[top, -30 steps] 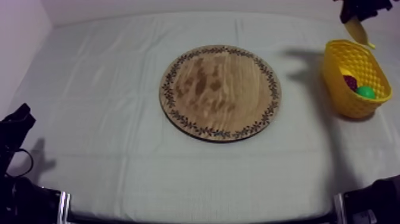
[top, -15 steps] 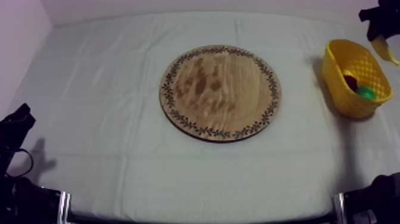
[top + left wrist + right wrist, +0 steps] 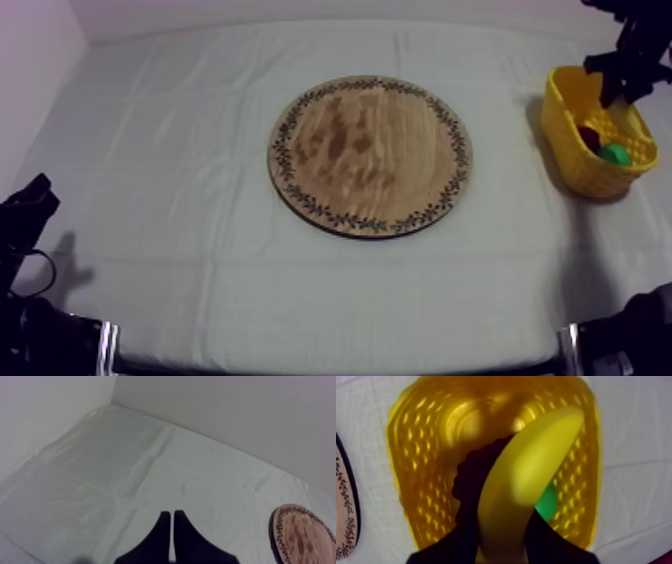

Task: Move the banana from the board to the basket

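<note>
The yellow banana [image 3: 522, 483] is held between the black fingers [image 3: 450, 545] of my right gripper, right above the inside of the yellow basket [image 3: 421, 451]. From above, my right gripper [image 3: 614, 90] hangs over the far rim of the basket [image 3: 565, 140] at the table's right side. The round wooden board [image 3: 370, 155] with its patterned rim lies bare in the middle. My left gripper [image 3: 30, 205] rests low at the left; its fingers [image 3: 162, 528] lie together as a narrow wedge over the cloth.
A dark bunch of grapes [image 3: 468, 476] and a green fruit [image 3: 548, 503] lie in the basket under the banana. From above they are a dark shape [image 3: 590, 136] and a green spot [image 3: 615, 154]. The board's rim [image 3: 280, 536] lies to the right of my left fingers.
My right gripper has come down from the far right corner with the banana and now hangs low over the basket. The left arm has not moved.
</note>
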Tool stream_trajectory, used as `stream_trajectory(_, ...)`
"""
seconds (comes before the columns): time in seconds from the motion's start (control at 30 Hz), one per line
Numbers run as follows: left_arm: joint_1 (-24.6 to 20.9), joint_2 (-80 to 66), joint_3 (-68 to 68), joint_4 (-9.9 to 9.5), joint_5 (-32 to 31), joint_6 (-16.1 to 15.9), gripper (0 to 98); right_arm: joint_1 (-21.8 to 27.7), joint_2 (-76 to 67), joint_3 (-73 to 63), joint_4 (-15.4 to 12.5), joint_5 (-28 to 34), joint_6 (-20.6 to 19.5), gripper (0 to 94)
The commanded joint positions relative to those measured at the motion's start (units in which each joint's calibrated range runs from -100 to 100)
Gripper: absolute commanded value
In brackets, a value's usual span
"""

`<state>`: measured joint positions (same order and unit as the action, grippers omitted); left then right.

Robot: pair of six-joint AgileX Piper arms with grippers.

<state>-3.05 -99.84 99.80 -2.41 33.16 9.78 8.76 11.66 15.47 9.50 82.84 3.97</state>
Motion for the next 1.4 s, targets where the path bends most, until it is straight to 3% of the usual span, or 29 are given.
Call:
stream_trajectory(0.0, 0.0, 0.0, 0.0, -0.01, 0.0, 0.0, 0.1, 0.0, 1.8, 0.8, -0.2, -1.1, -0.2, 27.8)
stream_trajectory(0.2, 0.0, 0.0, 0.0, -0.01, 0.0, 0.0, 0.1, -0.3, 5.9, 0.6, -1.2, -1.8, -0.4, 38.1)
stream_trajectory(0.53, 0.0, 0.0, 0.0, -0.01, 0.0, 0.0, 0.1, -0.1, 9.2, -2.4, -2.8, 0.9, 0.9, 69.0)
stream_trajectory(0.7, 0.0, 0.0, 0.0, -0.01, 0.0, 0.0, 0.1, 0.3, 8.8, -2.2, -3.1, 1.6, 1.3, 77.5)
stream_trajectory(0.97, 0.0, 0.0, 0.0, -0.01, 0.0, 0.0, 0.1, 1.0, 3.9, -0.8, -3.7, 1.0, 1.8, 79.8)
stream_trajectory(1.37, 0.0, 0.0, 0.0, -0.01, 0.0, 0.0, 0.1, 2.6, -12.1, 11.7, -6.3, -6.5, 5.5, 63.0)
